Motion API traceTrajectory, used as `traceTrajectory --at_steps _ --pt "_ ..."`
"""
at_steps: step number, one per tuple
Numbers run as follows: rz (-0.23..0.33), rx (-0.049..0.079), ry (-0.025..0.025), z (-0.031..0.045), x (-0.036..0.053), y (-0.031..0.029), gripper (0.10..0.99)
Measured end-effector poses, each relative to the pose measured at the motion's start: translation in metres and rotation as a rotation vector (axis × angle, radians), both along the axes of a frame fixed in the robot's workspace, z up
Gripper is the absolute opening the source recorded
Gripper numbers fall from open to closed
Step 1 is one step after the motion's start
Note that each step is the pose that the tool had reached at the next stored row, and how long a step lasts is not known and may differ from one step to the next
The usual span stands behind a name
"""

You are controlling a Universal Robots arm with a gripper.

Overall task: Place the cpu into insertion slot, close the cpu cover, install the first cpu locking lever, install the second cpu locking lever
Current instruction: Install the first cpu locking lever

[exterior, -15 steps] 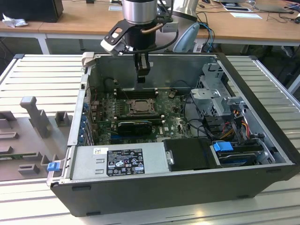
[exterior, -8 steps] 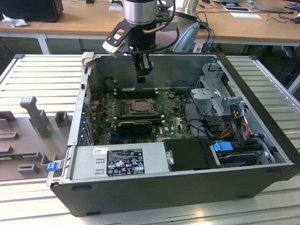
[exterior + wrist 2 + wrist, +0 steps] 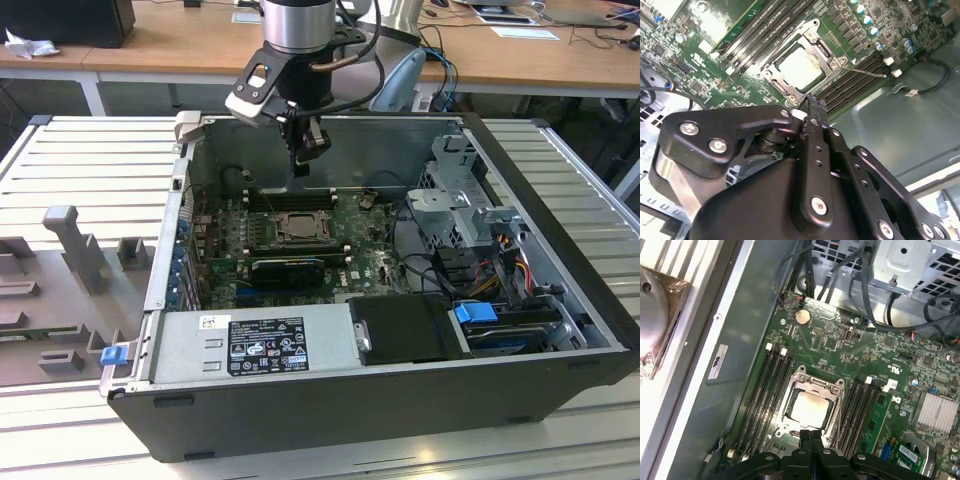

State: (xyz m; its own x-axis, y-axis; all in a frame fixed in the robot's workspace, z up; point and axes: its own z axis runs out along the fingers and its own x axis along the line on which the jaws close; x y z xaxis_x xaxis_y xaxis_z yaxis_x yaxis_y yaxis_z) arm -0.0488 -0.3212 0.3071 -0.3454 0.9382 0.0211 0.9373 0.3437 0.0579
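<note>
The cpu (image 3: 810,407) (image 3: 800,67) lies flat in the insertion slot (image 3: 293,228), pale face up. The grey cpu cover (image 3: 816,385) (image 3: 812,35) lies down around it, and the chip shows through its window. A thin metal lever (image 3: 867,73) sticks out sideways from one corner of the socket. My gripper (image 3: 300,170) hangs inside the open case, above the socket's far edge and clear of it. In both wrist views its black fingers (image 3: 811,435) (image 3: 812,107) are pressed together with nothing between them.
Long black memory slots (image 3: 767,390) flank the socket on both sides. A long black card (image 3: 288,268) lies in front of it, with the power supply (image 3: 250,345) nearer still. A drive cage (image 3: 465,200) and cables fill the exterior view's right. The case walls (image 3: 180,200) enclose the board.
</note>
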Motion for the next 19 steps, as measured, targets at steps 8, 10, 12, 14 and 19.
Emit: traceTrajectory --at_steps 8,10,12,14,19 --pt "0.209 0.000 0.0000 -0.0002 0.0000 0.0000 0.106" --pt "0.248 0.000 0.0000 -0.0002 0.0000 0.0000 0.106" --pt "0.279 0.000 -0.0001 -0.0002 0.0000 0.0000 0.106" --pt "0.323 0.000 0.0000 -0.0002 0.0000 0.0000 0.106" --pt "0.442 0.000 0.0000 -0.0007 0.0000 0.0000 0.106"
